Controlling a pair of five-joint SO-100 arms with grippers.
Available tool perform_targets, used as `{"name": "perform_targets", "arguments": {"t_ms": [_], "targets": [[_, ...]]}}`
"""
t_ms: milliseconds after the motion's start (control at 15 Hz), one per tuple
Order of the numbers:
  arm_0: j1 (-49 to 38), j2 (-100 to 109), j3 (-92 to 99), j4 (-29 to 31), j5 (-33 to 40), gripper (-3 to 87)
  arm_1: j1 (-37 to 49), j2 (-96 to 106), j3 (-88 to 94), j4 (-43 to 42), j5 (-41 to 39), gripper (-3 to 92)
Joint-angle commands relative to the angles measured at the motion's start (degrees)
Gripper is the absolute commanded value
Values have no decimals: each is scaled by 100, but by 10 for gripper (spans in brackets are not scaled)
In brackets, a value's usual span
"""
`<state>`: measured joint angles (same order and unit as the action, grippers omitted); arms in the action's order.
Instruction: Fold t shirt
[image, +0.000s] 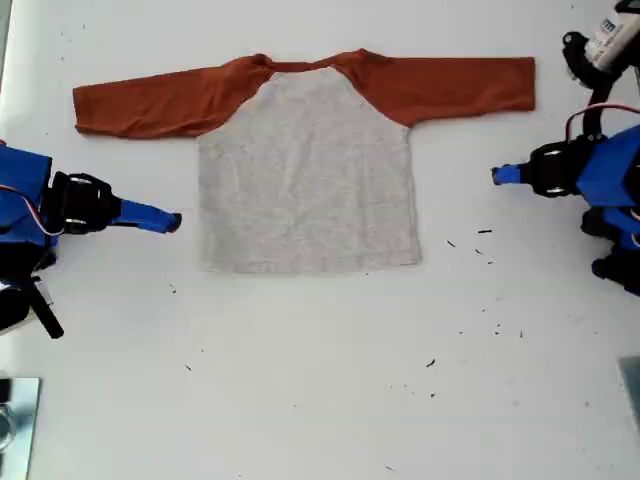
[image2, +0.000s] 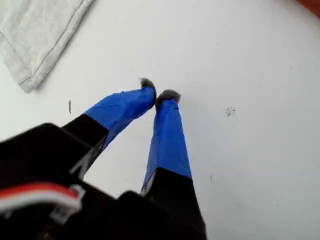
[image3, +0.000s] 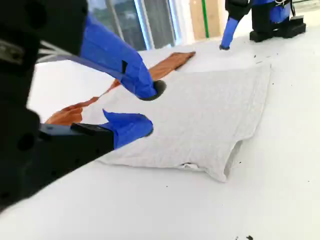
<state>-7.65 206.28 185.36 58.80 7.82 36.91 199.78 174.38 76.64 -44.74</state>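
Two claws: both hang off the cloth, one each side of the t shirt (image: 305, 175), neither touching it.
Shirt place: flat on the white table (image: 300, 380), upper middle of the exterior view; collar toward the top edge, both orange sleeves spread out sideways, grey hem nearest the bottom.
Step in hand (judged): the first pinch; no fold is made yet.
How to do it well: come down low at a sleeve end or hem corner and take only the edge of the cloth. Lift just enough to clear the table and carry the edge straight across so the grey body does not bunch.
First gripper (image2: 159, 91): at the exterior view's right; tips all but meeting, nothing between them, bare table beneath.
Second gripper (image3: 150, 107): at the exterior view's left; jaws slightly apart and empty, pointed at the near grey side edge.
Risk: thin cloth may slip from a shallow pinch.
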Motion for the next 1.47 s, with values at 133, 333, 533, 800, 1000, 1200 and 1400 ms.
{"name": "perform_targets", "arguments": {"t_ms": [133,333,533,800,1000,1200,1400], "targets": [[62,35,44,18,26,79,-9,88,352,35,-105,40],[352,35,44,26,-202,105,185,88,352,35,1028,41],[-9,35,44,18,-712,-3,-835,97,352,35,1934,39],[958,44,44,26,-905,25,-1266,105,-141,-132,3146,36],[765,44,44,18,-580,-2,-457,-1907,-2575,598,2118,36],[624,35,44,18,-571,-2,1397,-4755,-5810,1705,193,59],[598,18,44,18,-457,-2,2856,-6416,-7567,2013,-1380,393]]}}
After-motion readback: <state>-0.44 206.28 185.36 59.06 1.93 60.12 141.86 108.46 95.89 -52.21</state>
